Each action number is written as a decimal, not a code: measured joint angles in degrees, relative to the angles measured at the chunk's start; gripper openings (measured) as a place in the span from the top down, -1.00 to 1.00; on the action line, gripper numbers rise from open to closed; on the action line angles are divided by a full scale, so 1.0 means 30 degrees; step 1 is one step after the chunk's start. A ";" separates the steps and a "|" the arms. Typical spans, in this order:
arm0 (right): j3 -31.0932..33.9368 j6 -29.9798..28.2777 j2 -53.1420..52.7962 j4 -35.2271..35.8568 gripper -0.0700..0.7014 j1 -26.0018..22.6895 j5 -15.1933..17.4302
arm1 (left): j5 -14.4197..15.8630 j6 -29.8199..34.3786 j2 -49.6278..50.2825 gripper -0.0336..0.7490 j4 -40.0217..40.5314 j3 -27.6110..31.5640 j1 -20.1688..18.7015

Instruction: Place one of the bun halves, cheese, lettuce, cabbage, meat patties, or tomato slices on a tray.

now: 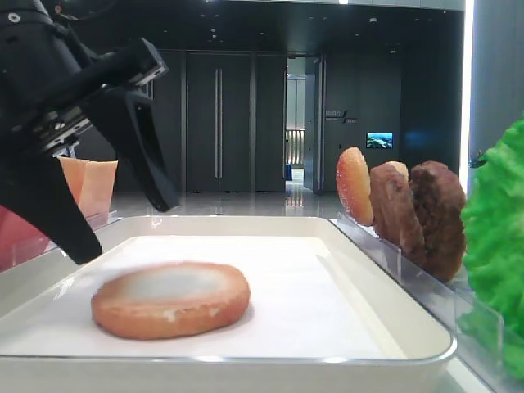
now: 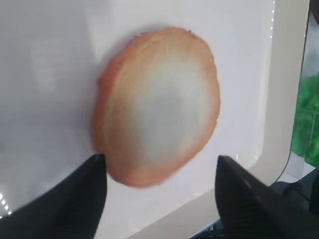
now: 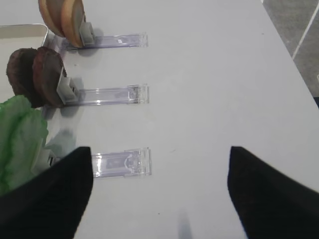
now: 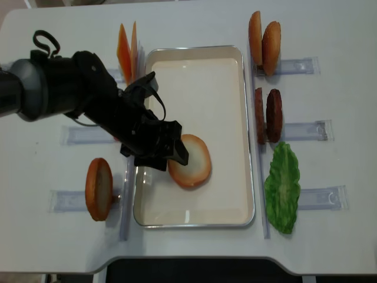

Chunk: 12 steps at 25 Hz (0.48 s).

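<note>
With the bun half point(image 4: 189, 160) lying flat on the tray point(image 4: 194, 53), pale face up, the placing step appeared complete and the release was in hand. The left gripper point(image 4: 166, 152) stood at about 9 o'clock of the bun half, its fingers point(image 2: 239, 199) spread apart on either side of it and gripping nothing; in the left wrist view both dark tips framed the bun's near edge with no visible clamping. In the low exterior view the fingers hung just above and to the left of the bun, clear of its top.

The next move, as judged, called for a straight lift away from the tray, keeping the tips off the bun's rim so that it was not dragged.

The right gripper point(image 3: 159, 194) hovered over bare tabletop point(image 3: 209, 74), fingers wide apart and empty.

Tray contents: the single bun half only, at roughly 7 o'clock of the tray's centre in the overhead view. Outside the tray, clear holders carried the cheese point(image 4: 126, 50) at 10 o'clock, further buns point(image 4: 264, 40) at 1 o'clock, the meat patties point(image 4: 268, 115) at 3 o'clock and the lettuce point(image 4: 281, 186) at 4 o'clock.
</note>
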 joint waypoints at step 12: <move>0.0000 0.0000 0.0000 0.0000 -0.56 0.0000 0.0000 | 0.2996 -0.4240 -0.2072 -0.41 0.4775 -0.2097 0.0097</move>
